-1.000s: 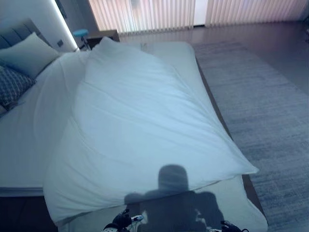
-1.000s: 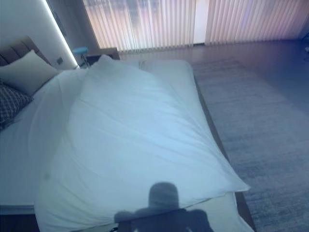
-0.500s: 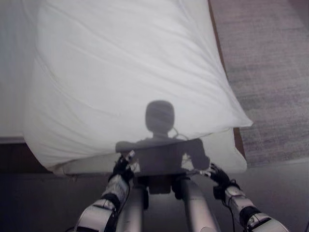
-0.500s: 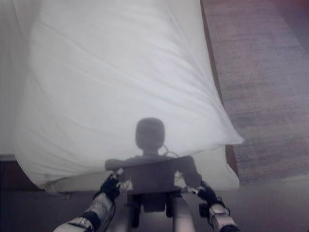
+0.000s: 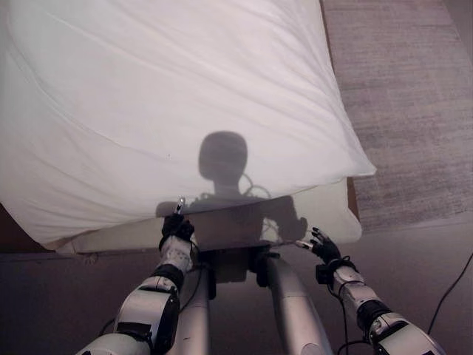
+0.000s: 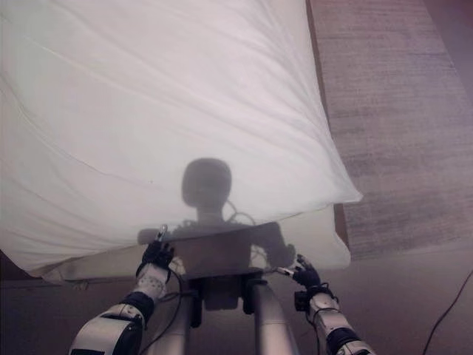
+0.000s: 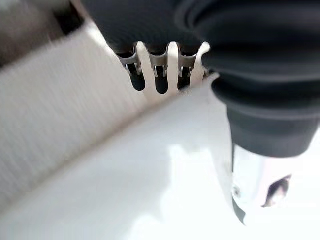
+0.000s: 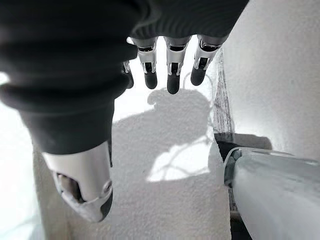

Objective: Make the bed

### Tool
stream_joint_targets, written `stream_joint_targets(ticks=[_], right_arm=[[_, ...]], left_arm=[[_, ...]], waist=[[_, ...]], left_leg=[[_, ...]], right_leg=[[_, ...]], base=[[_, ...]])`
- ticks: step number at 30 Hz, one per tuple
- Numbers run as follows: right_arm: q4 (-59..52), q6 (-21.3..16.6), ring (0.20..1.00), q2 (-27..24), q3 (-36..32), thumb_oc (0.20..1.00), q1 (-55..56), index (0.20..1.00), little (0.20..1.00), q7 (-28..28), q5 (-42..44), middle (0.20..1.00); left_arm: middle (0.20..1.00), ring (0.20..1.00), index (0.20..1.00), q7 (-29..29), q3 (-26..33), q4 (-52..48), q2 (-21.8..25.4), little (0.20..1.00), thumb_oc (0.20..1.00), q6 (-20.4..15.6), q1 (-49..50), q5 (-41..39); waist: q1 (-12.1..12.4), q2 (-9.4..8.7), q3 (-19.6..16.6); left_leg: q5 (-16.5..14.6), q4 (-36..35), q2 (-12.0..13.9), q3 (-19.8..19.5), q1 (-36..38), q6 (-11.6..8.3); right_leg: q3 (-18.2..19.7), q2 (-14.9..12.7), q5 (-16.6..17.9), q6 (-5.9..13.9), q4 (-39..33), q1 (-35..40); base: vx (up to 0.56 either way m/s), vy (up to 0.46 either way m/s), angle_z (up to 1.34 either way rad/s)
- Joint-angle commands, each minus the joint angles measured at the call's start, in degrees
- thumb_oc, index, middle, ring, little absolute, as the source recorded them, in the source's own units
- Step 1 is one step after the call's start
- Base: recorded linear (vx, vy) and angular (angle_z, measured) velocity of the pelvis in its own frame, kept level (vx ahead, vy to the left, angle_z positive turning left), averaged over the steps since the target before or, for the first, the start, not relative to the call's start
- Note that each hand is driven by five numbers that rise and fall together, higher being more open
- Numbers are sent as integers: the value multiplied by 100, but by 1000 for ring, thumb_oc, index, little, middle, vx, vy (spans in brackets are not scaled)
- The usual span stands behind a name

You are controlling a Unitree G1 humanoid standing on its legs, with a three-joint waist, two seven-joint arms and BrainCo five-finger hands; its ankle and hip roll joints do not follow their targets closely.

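White duvet [image 5: 177, 111] lies skewed across the bed [image 5: 336, 214], its edge stopping short of the foot. Judged soft, light, bulky; best pinched at the near hem corners. Left hand [image 5: 177, 233] and right hand [image 5: 324, 248] are held open, empty, just short of it

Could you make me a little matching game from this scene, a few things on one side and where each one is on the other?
Things:
1. duvet
2. rug
3. left hand
4. right hand

Places:
A. on the floor beside the bed's right side
B. open, by the foot of the bed near its right corner
C. spread over the bed, its near edge stopping short of the foot
D. open, at the foot of the bed just under the duvet's near edge

Pairs: 1-C, 2-A, 3-D, 4-B
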Motion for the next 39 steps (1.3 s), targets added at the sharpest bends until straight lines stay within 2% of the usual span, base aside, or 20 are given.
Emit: stream_joint_targets(ticks=[1, 6, 7, 8, 10, 11, 12, 20, 23, 25, 26, 27, 28, 30, 34, 38, 39], right_arm=[[-302, -200, 1000, -170, 212, 1000, 209, 1000, 1000, -27, 219, 1000], [-346, -205, 1000, -187, 274, 1000, 184, 1000, 1000, 10, 212, 1000], [-368, -213, 1000, -195, 284, 1000, 194, 1000, 1000, 25, 195, 1000], [-365, -214, 1000, -200, 283, 1000, 204, 1000, 1000, 28, 197, 1000], [-365, -213, 1000, -201, 288, 1000, 212, 1000, 1000, 36, 199, 1000], [-365, -213, 1000, -201, 288, 1000, 212, 1000, 1000, 36, 199, 1000], [-384, -225, 1000, -202, 301, 1000, 247, 1000, 1000, 23, 179, 1000], [-624, -249, 1000, -89, 381, 1000, 444, 1000, 1000, 129, 445, 1000], [-822, -251, 1000, 76, 334, 1000, 499, 1000, 1000, 447, 1329, 1000], [-903, -248, 1000, 126, 333, 1000, 517, 1000, 1000, 506, 1500, 1000], [-1091, -194, 1000, 193, 452, 1000, 530, 1000, 1000, 660, 1842, 1000], [-1091, -194, 1000, 193, 452, 1000, 532, 1000, 1000, 660, 1842, 1000], [-1186, -70, 1000, 280, 613, 1000, 534, 1000, 1000, 843, 2276, 1000], [-1166, 23, 1000, 390, 731, 1000, 414, 1000, 1000, 976, 2754, 1000], [-1106, 218, 1000, 633, 963, 1000, 114, 1000, 1000, 1224, 3486, 1000], [-1127, 406, 1000, 910, 1114, 1000, -152, 1000, 1000, 1449, 4415, 1000], [-1126, 406, 1000, 910, 1112, 1000, -154, 1000, 1000, 1450, 4415, 1000]], left_arm=[[1000, 1000, 1000, -8, 70, 18, 10, 1000, 1000, -222, -271, -36], [1000, 1000, 1000, 50, 125, 111, 161, 1000, 1000, -242, -574, -86], [862, 862, 862, 37, 165, 124, 201, 862, 862, -246, -652, -102], [671, 671, 671, 38, 166, 103, 206, 671, 671, -270, -687, -106], [442, 442, 442, 40, 168, 68, 184, 442, 442, -299, -715, -131], [442, 442, 442, 40, 168, 67, 183, 442, 442, -299, -714, -131], [200, 200, 200, 79, 178, -51, 138, 200, 200, -408, -776, -192], [200, 200, 200, 73, 7, -832, -256, 200, 200, -698, -743, -467], [200, 200, 200, -18, -254, -1323, -470, 200, 200, -757, -462, -547], [200, 200, 200, -48, -349, -1591, -543, 200, 200, -791, -331, -599], [200, 200, 200, -190, -579, -2102, -672, 200, 200, -804, -100, -771], [200, 200, 200, -187, -581, -2106, -673, 200, 200, -804, -96, -769], [200, 200, 200, -345, -850, -2708, -743, 200, 200, -807, 227, -937], [200, 200, 200, -462, -1089, -3073, -825, 200, 200, -775, 414, -1136], [200, 200, 200, -713, -1502, -3753, -870, 200, 200, -681, 748, -1400], [200, 200, 200, -946, -2019, -4733, -829, 200, 200, -635, 1015, -1593], [200, 200, 200, -944, -2020, -4736, -828, 200, 200, -635, 1015, -1592]], waist=[[-128, 67, -257], [-195, 22, -279], [-217, 9, -286], [-227, 6, -292], [-231, 5, -302], [-231, 6, -303], [-244, 6, -311], [-216, 37, -318], [-138, 67, -229], [-112, 78, -213], [-28, 108, -128], [-30, 108, -133], [90, 157, -13], [178, 194, 86], [347, 263, 251], [508, 416, 416], [501, 415, 399]], left_leg=[[54, 125, -142, 113, -247, -130], [37, 157, -64, 191, -245, -185], [26, 180, -39, 211, -256, -206], [21, 201, -24, 224, -263, -223], [12, 215, -16, 224, -264, -230], [12, 216, -16, 224, -265, -230], [20, 232, 0, 237, -272, -254], [98, 64, -9, 192, -176, -279], [101, 22, -20, 170, -99, -284], [154, -25, -44, 158, -96, -276], [182, -92, -72, 141, -28, -264], [188, -100, -74, 140, -28, -263], [225, -171, -127, 114, 53, -256], [260, -240, -157, 79, 129, -246], [307, -337, -221, 28, 251, -224], [311, -386, -278, -17, 382, -185], [336, -403, -284, -22, 364, -184]], right_leg=[[6, -189, 723, 388, -442, 171], [16, -161, 724, 372, -460, 153], [26, -159, 725, 367, -471, 154], [25, -157, 721, 365, -466, 151], [20, -154, 718, 364, -470, 151], [20, -154, 718, 364, -470, 150], [12, -145, 711, 357, -455, 142], [-52, -118, 736, 326, -625, 245], [-106, -128, 726, 318, -667, 362], [-120, -146, 762, 319, -721, 386], [-153, -157, 781, 320, -774, 471], [-154, -159, 784, 320, -778, 470], [-214, -188, 802, 320, -833, 593], [-262, -212, 807, 322, -867, 681], [-370, -263, 803, 323, -923, 843], [-473, -334, 770, 343, -911, 993], [-478, -339, 787, 344, -923, 976]], base=[[0, 0, 0], [0, 0, 0], [0, 0, 0], [0, 0, 0], [0, 0, 0], [0, 0, 0], [0, 0, 0], [11, -25, 2], [-10, -27, 8], [-22, -21, 7], [-15, -13, 8], [-31, -35, 11], [-17, -27, 12], [-20, -32, 22], [-11, -31, 25], [-2, -13, 16], [-5, -13, 15]])
